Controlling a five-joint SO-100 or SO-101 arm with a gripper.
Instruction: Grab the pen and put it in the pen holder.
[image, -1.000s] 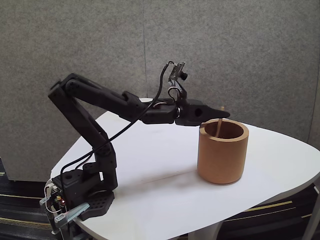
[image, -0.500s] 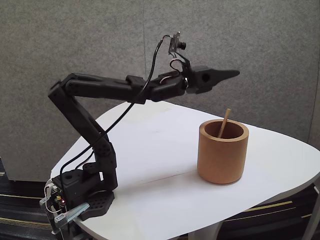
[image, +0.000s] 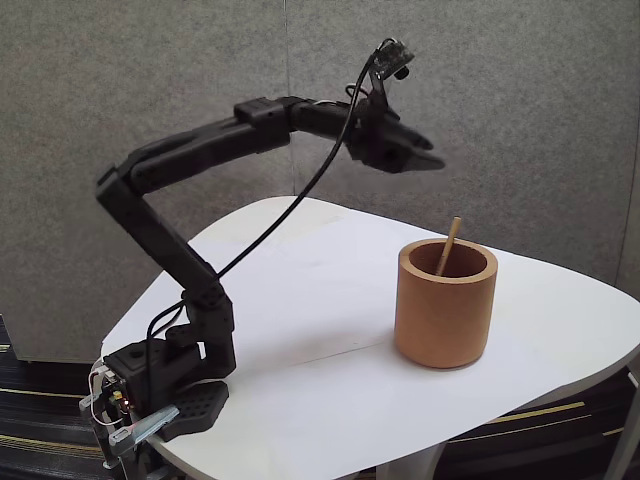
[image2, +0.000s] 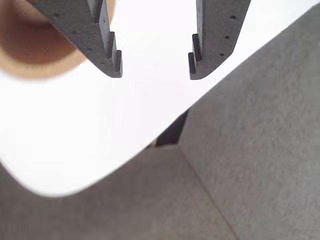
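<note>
- Starting at your pincer (image2: 155, 70): in the wrist view its two dark jaws are sitting partly open with nothing between them, just white table (image2: 100, 140) showing through the gap.
- In the fixed view the pincer (image: 425, 160) is hanging high in the air, tips pointing right and a bit down, touching nothing.
- Below it and a little to the right in that view, the pen holder (image: 445, 305) is standing upright on the table (image: 300, 300), well apart from the tips.
- The pen (image: 447, 246) is sitting inside the pen holder, leaning, with its top end poking up over the rim.
- In the wrist view the pen holder (image2: 35, 50) is showing as a blurry brown curve behind the left jaw.
- Past the table edge you're looking at grey felt-like wall (image2: 260, 150).
</note>
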